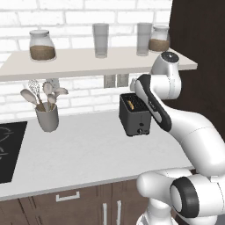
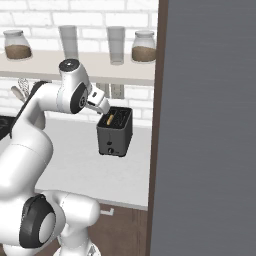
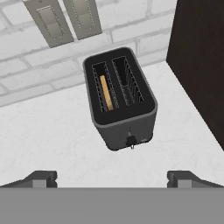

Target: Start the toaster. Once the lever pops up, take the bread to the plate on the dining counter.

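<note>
The black toaster (image 3: 131,124) stands on the white worktop by the brick wall, also seen as a dark box (image 1: 134,116) (image 2: 115,132). The bread (image 3: 106,92) sits down in its left slot, only the golden top edge showing (image 1: 131,104). A small lever (image 3: 130,141) sticks out low on the toaster's front face. My gripper (image 3: 113,180) hovers above and in front of the toaster, open, with nothing between its fingertips (image 3: 41,179). The plate and the dining counter are out of view.
A dark tall cabinet (image 1: 197,66) rises close to the toaster's right. A grey utensil cup (image 1: 47,117) stands at the left, beside a black cooktop (image 1: 9,149). The shelf (image 1: 88,61) above carries jars and glasses. Wall outlets (image 3: 65,22) sit behind the toaster.
</note>
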